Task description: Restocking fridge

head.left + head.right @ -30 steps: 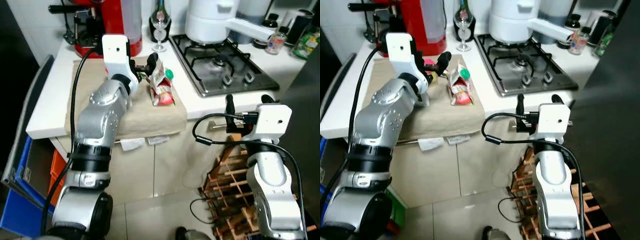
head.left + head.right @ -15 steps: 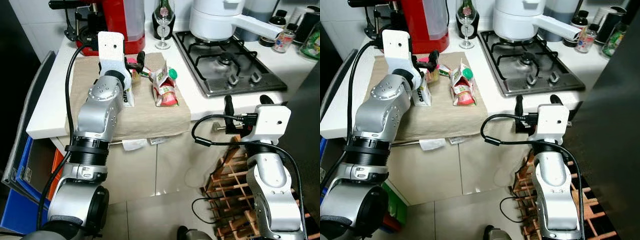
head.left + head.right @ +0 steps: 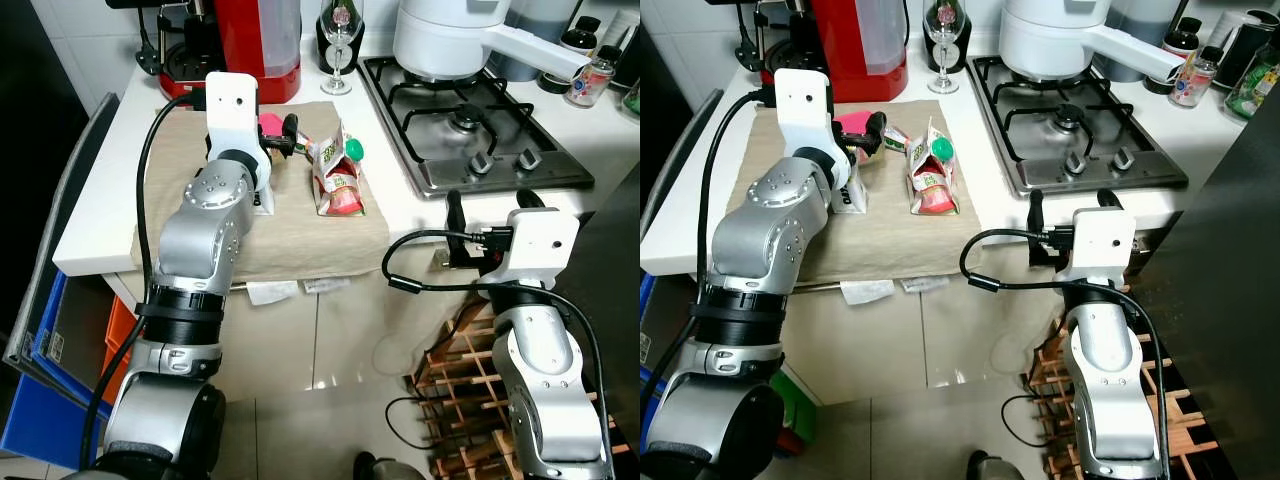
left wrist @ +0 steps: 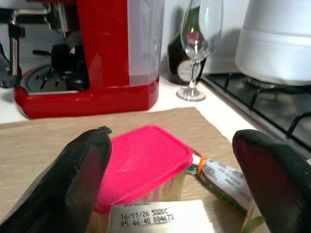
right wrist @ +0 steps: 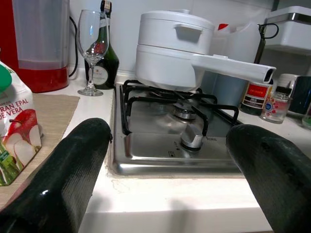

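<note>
A beige cloth (image 3: 300,240) on the counter carries a pink-lidded tub (image 4: 141,160), a small white carton (image 3: 850,195) with a printed date, a thin packet (image 4: 221,174) and an apple juice pouch (image 3: 338,178) with a green cap. My left gripper (image 4: 172,155) hovers open well above the cloth, one finger on each side of the tub, gripping nothing. The pouch lies to the right of it. My right gripper (image 3: 490,205) is open and empty, held in front of the counter edge below the stove.
A gas stove (image 3: 470,120) with a white pot (image 3: 450,40) is on the right. A red coffee machine (image 3: 250,40), a wine glass (image 3: 340,30) and a bottle stand behind the cloth. A wooden wine rack (image 3: 460,400) is on the floor, blue crates (image 3: 40,400) at left.
The head view has shifted. My left gripper has drawn back from the juice pouch to the pink-lidded tub, and the white carton beside its wrist has come into sight. The right arm is unchanged.
</note>
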You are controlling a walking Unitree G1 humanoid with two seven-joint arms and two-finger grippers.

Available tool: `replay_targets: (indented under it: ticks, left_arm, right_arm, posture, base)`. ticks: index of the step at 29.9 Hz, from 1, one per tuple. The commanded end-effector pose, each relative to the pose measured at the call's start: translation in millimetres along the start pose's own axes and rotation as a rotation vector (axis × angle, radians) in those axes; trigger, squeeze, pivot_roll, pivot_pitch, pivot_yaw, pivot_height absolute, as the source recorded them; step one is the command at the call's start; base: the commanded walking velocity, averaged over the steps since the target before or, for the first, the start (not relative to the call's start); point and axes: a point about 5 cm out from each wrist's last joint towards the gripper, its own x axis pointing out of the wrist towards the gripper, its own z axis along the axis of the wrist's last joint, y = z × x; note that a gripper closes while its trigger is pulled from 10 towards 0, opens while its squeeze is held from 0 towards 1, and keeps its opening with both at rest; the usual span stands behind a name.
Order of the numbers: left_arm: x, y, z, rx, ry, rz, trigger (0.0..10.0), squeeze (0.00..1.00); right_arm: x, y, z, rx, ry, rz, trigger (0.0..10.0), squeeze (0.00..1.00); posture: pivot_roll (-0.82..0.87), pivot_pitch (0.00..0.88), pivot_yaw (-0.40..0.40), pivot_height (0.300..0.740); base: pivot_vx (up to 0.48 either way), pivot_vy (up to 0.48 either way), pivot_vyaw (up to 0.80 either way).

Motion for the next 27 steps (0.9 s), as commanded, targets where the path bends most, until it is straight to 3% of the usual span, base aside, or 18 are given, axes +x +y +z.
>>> replay_targets:
  ticks: [1,7,27]
  left_arm:
    - [-2.9,2.7,1.2,-0.002,0.005,0.01,10.0,0.0]
    - [-10.4,10.1,3.0,0.01,0.016,0.039,10.0,0.0]
    - [-9.5,-2.7,-37.5,-0.021,0.163,-0.008,10.0,0.0]
  right_arm:
    - [2.4,-1.6,0.4,0.002,-0.002,-0.002,10.0,0.15]
    - [6.4,2.0,-0.6,0.006,-0.005,0.021,10.0,0.15]
    - [11.6,1.7,-3.2,0.007,-0.011,0.025,10.0,0.15]
  posture:
    - [-0.11,0.042,0.004,0.74]
    - [-0.09,0.022,-0.007,0.74]
    - [-0.1,0.0,-0.001,0.74]
  base:
    - [0.0,0.0,0.0]
    - [0.0,0.0,0.0]
    - [0.0,0.0,0.0]
